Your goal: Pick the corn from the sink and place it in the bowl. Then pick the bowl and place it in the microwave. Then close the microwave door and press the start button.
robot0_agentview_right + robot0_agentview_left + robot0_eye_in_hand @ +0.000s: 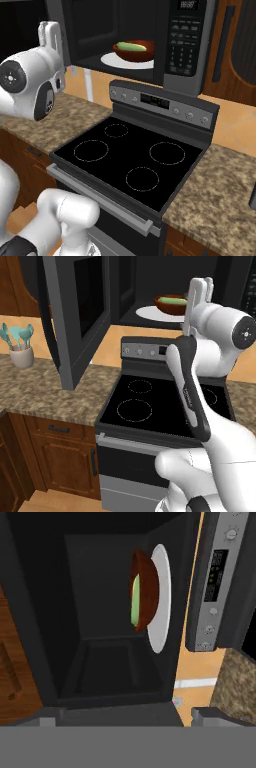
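With jaws spread and empty, risks clipping the bowl (134,51), resting with the corn (131,47) on the turntable (150,313) inside the microwave (150,30), or missing the microwave door (75,316) swung wide at nine o'clock.

The microwave door (75,316) is cut off by the top edge of the left base view. At upper right there, the bowl (170,305) is partly hidden by the arm. Keypad (182,42) labels are illegible.
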Robot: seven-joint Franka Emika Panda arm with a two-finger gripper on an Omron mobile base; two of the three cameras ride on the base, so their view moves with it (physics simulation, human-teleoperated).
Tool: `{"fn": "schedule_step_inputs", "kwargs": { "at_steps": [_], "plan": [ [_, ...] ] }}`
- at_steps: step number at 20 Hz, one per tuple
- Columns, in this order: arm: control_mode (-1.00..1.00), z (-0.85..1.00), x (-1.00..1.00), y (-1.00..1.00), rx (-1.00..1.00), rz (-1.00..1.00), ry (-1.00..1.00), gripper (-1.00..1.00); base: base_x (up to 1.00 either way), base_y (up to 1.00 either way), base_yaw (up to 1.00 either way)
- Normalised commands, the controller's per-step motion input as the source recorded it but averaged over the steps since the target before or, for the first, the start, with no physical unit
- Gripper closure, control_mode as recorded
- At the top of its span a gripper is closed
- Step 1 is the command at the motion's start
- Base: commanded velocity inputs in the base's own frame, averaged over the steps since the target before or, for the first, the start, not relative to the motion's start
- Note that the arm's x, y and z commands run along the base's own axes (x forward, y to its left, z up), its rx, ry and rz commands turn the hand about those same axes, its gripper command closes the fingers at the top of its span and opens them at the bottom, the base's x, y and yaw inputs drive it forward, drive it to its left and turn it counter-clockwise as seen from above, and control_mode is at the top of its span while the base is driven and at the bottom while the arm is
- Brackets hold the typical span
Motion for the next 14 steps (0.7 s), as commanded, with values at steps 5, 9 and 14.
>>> {"fn": "schedule_step_inputs", "kwargs": {
  "at_steps": [5, 9, 14],
  "plan": [
    [-1.0, 0.07, -1.0, 0.22, 0.02, 0.0, 0.12, -1.0, 0.0, 0.0, 0.0],
    [-1.0, 0.08, -1.0, 0.2, 0.0, 0.0, 0.16, -1.0, 0.0, 0.0, 0.0],
    [-1.0, -0.06, -1.0, 0.64, 0.0, -0.01, -0.01, -1.0, 0.0, 0.0, 0.0]
  ]
}}
